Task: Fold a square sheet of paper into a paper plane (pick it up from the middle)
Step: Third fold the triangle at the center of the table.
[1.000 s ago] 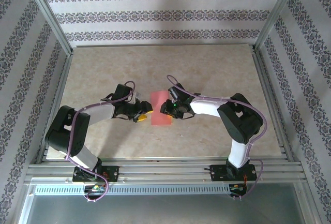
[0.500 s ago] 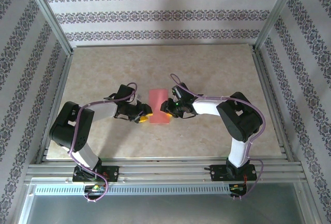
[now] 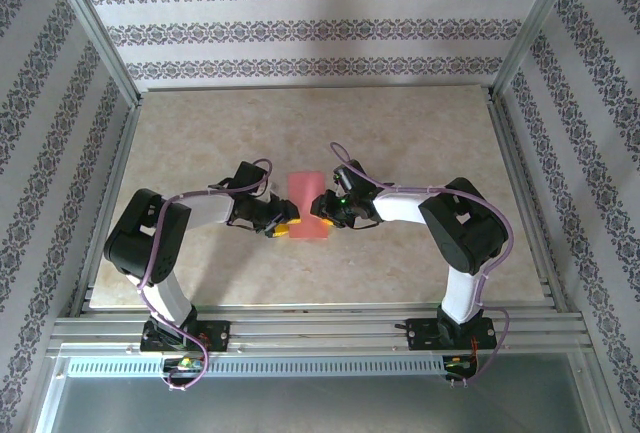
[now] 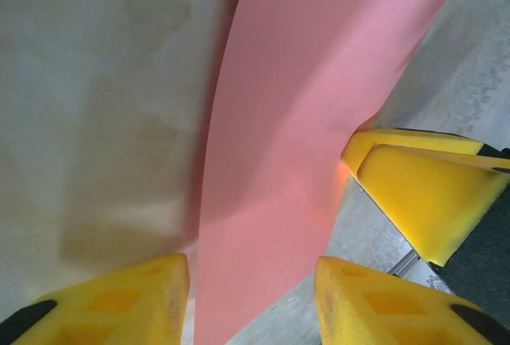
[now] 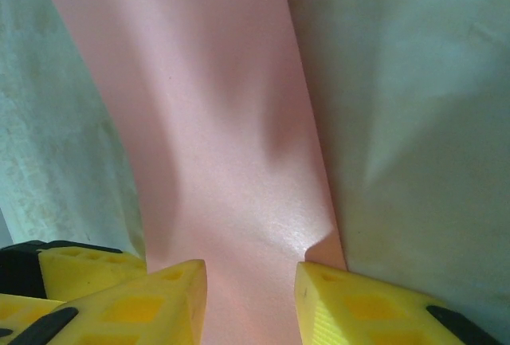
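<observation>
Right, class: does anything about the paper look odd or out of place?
Yes. The paper at mid-table, between the left pincer and right pincer, isn't lying flat: the wrist views show it bowed along its length, casting a shadow on the table beside one edge. No tear shows.

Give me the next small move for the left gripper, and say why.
Probably close the left gripper a little further on the paper, to secure it before any fold. The paper runs up between its fingers, and the right gripper straddles the opposite edge. I cannot tell whether either grips firmly.
</observation>
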Controlling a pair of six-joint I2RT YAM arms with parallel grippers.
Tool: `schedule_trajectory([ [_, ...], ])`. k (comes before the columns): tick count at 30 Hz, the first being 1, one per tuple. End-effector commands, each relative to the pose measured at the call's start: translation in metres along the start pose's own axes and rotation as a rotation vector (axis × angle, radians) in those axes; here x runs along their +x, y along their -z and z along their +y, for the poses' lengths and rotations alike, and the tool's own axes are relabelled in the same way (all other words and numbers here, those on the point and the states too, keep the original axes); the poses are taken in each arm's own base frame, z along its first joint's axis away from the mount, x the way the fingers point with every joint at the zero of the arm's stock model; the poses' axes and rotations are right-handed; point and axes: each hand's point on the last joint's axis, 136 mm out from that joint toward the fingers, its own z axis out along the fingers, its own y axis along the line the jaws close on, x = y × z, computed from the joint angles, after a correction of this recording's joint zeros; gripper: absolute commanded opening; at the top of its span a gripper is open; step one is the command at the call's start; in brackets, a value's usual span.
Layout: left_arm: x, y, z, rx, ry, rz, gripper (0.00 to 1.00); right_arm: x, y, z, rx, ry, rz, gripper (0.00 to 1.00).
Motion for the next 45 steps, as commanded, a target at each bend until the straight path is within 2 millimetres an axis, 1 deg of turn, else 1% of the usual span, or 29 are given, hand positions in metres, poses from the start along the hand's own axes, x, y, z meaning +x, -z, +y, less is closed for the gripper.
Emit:
schedule_trajectory([
  [1, 0.000, -0.005, -0.009, 0.030, 0.001, 0.018, 0.42, 0.013, -0.007, -0.034, 0.096, -0.047, 0.034, 0.38],
  [4, -0.002, -0.005, -0.018, 0.071, -0.012, 0.017, 0.36, 0.014, -0.008, -0.035, 0.098, -0.044, 0.038, 0.38],
  [6, -0.004, -0.004, -0.019, 0.073, -0.016, 0.008, 0.35, 0.014, -0.008, -0.037, 0.100, -0.044, 0.038, 0.38],
  [9, -0.008, -0.003, -0.014, 0.064, -0.012, 0.001, 0.34, 0.014, -0.008, -0.037, 0.100, -0.039, 0.040, 0.38],
  [12, -0.016, -0.003, -0.010, 0.069, -0.001, -0.012, 0.31, 0.013, -0.010, -0.037, 0.098, -0.027, 0.043, 0.38],
  [16, -0.021, -0.006, -0.017, 0.104, 0.003, -0.008, 0.28, 0.012, -0.010, -0.035, 0.090, -0.013, 0.047, 0.38],
  [18, -0.022, -0.007, -0.017, 0.104, 0.004, -0.007, 0.25, 0.012, -0.010, -0.033, 0.086, -0.005, 0.048, 0.39],
  [24, -0.027, -0.004, -0.016, 0.090, 0.002, -0.023, 0.23, 0.011, -0.007, -0.029, 0.074, 0.032, 0.040, 0.39],
  [27, -0.028, -0.004, -0.015, 0.084, 0.003, -0.028, 0.18, 0.010, -0.005, -0.026, 0.066, 0.056, 0.038, 0.38],
  [30, -0.027, -0.004, -0.012, 0.074, 0.013, -0.028, 0.12, 0.007, -0.002, -0.018, 0.046, 0.101, 0.024, 0.37],
  [33, -0.027, -0.002, -0.013, 0.073, 0.026, -0.031, 0.07, -0.001, 0.007, -0.001, 0.011, 0.187, -0.005, 0.38],
  [36, -0.027, 0.001, -0.016, 0.080, 0.050, -0.036, 0.03, -0.008, 0.023, 0.023, -0.043, 0.337, -0.047, 0.47],
  [37, -0.027, 0.002, -0.017, 0.084, 0.060, -0.039, 0.03, -0.011, 0.030, 0.030, -0.053, 0.394, -0.069, 0.51],
  [39, -0.026, 0.004, -0.018, 0.084, 0.079, -0.040, 0.03, -0.011, 0.040, 0.040, -0.068, 0.513, -0.099, 0.56],
  [42, -0.026, 0.007, -0.018, 0.077, 0.110, -0.051, 0.03, -0.007, 0.052, 0.047, -0.043, 0.727, -0.165, 0.59],
  [45, -0.026, 0.008, -0.017, 0.077, 0.150, -0.064, 0.03, -0.001, 0.058, 0.049, 0.046, 0.933, -0.247, 0.60],
])
